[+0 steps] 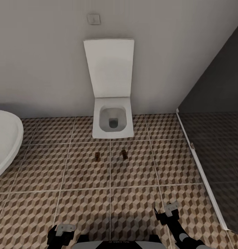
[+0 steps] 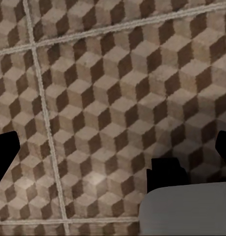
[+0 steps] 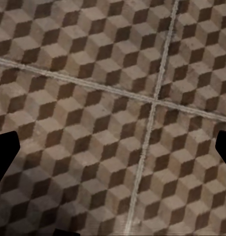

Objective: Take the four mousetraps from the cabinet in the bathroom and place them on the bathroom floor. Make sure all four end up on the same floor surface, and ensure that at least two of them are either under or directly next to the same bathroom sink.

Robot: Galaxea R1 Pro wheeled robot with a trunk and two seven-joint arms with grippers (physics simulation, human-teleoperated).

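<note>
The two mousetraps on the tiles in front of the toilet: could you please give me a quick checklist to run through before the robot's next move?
1. Traps on the bathroom floor: left mousetrap and right mousetrap both lie on it: ok.
2. Same floor surface: ok.
3. Beside a sink: they lie in front of the toilet: not ok.
4. All four placed: two visible: not ok.
5. Left gripper empty: fingers wide apart over bare tiles in its wrist view: ok.
6. Right gripper empty: likewise: ok.
</note>
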